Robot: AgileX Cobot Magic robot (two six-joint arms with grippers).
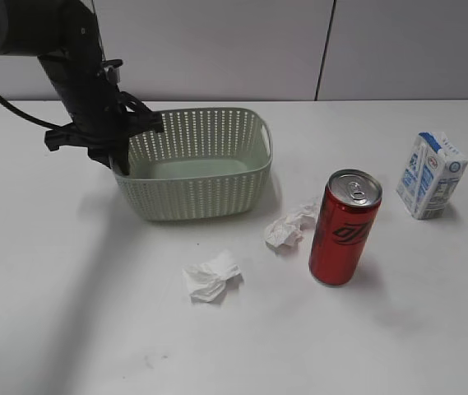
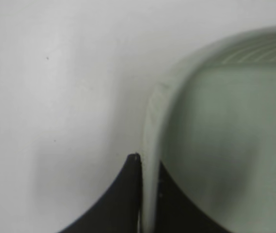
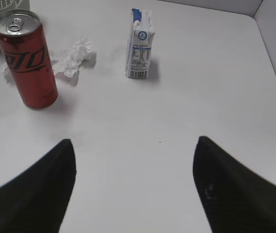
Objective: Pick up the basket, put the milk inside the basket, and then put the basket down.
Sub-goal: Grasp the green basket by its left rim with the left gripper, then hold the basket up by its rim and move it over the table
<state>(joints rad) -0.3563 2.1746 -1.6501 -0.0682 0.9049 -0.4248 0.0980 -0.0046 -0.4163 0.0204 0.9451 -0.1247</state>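
The pale green basket [image 1: 209, 185] sits on the white table at centre left, empty. My left gripper [image 1: 117, 161] is shut on the basket's left rim; in the left wrist view its fingers [image 2: 148, 162] pinch the basket wall [image 2: 151, 126] from both sides. The milk carton [image 1: 430, 175] stands upright at the far right. It also shows in the right wrist view [image 3: 138, 43], well beyond my right gripper [image 3: 134, 145], which is open and empty above bare table. The right gripper does not show in the exterior view.
A tall red soda can [image 1: 345, 228] stands between basket and milk; it also shows in the right wrist view [image 3: 26, 58]. Crumpled tissues [image 1: 289, 227] lie in front of the basket [image 1: 211, 278] and beside the can. A grey wall runs behind the table.
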